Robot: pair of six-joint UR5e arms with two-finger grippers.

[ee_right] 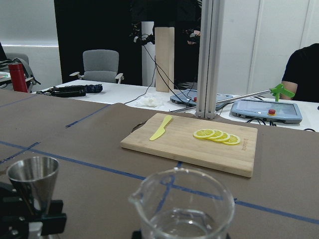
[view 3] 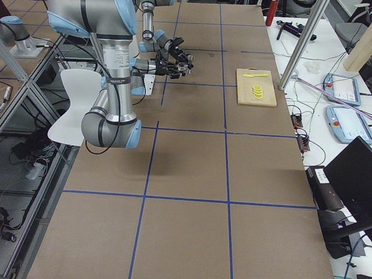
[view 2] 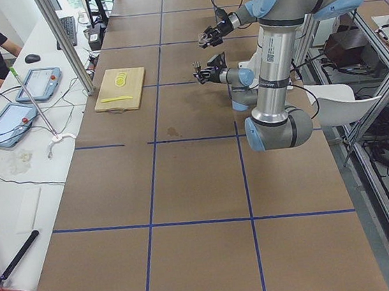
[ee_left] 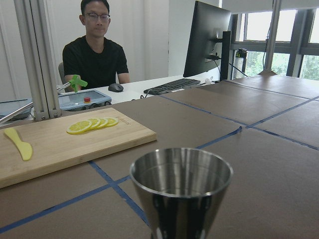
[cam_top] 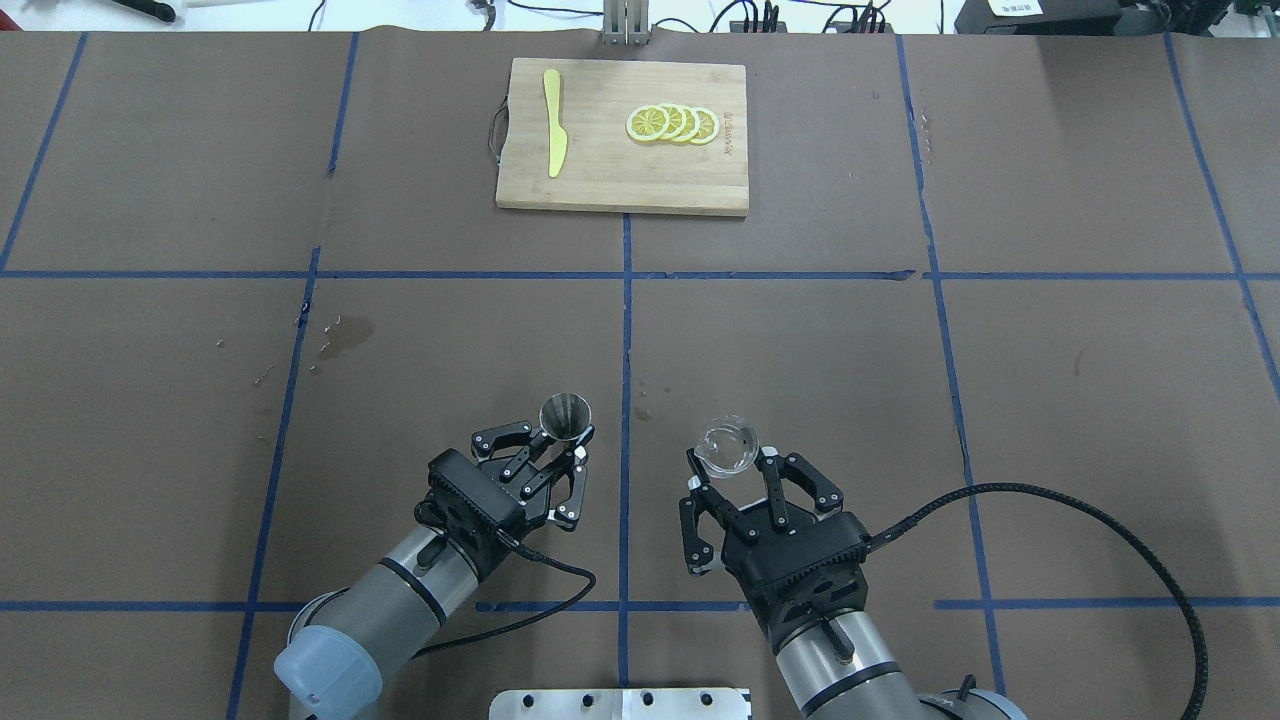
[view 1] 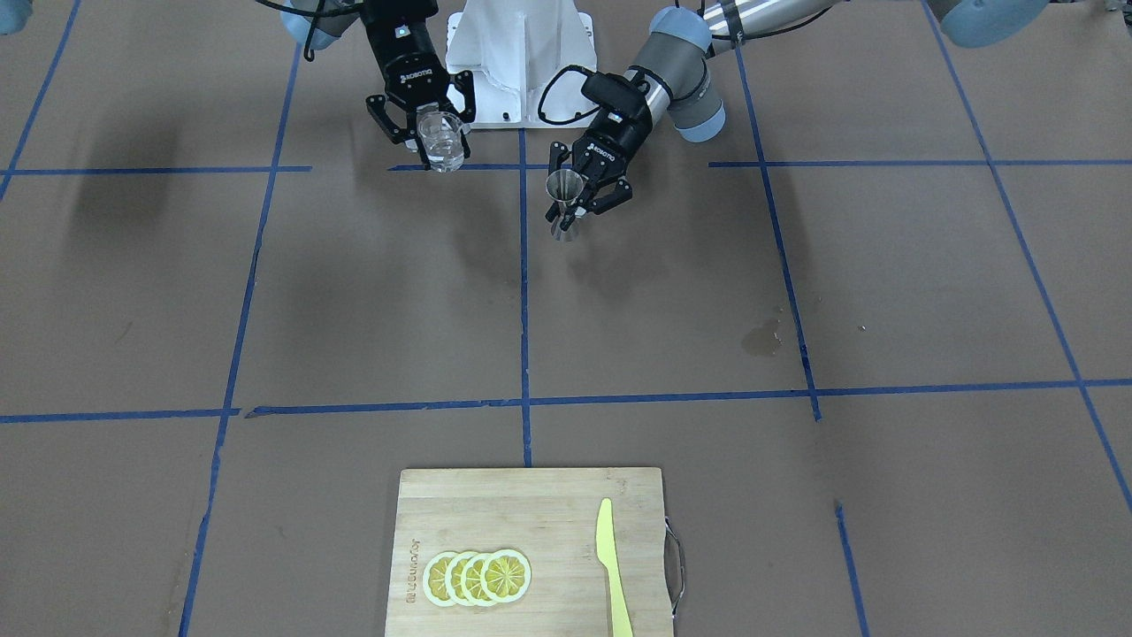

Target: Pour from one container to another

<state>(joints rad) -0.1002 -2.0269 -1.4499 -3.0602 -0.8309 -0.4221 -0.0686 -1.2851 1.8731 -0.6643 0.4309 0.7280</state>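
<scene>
Bench (cam_top: pixel 1000 400): covered in brown paper and divided into rectangles by blue tape lines. One dark stain (cam_top: pixel 345 335) lies left of centre, about midway between the robot's edge and the far edge.

Arms: the left arm (cam_top: pixel 400 590) and the right arm (cam_top: pixel 850 670) both reach in from the robot's edge and stop short of the bench's middle. They sit on either side of the centre tape line.

Cutting board (cam_top: pixel 620 180): pale wood, lying flat at the middle of the far edge, well apart from both arms. A yellow knife (cam_top: pixel 553 120) lies along its left end. A row of overlapping lemon slices (cam_top: pixel 672 123) lies toward its right end.

Left gripper (cam_top: pixel 563 445): clenched on the jigger, its fingers pinching it below the upper cone.

Right gripper (cam_top: pixel 730 462): clenched on the glass cup, with one finger on each side of the cup's wall.

Glass cup (cam_top: pixel 728 445): small, clear and colourless, short and round, with a pouring lip on the rim. It is held mouth up, clear of the bench, just right of the centre line near the robot's edge. The right wrist view shows a faint level line low inside it (ee_right: pixel 184 209).

Jigger (cam_top: pixel 566 414): silvery polished steel, two cones joined at a narrow waist, with the open upper cone facing up. It is held clear of the bench, just left of the centre line. It is near the cup but not touching it. The left wrist view shows only reflections inside it (ee_left: pixel 182 189), so I cannot tell whether it holds anything.
</scene>
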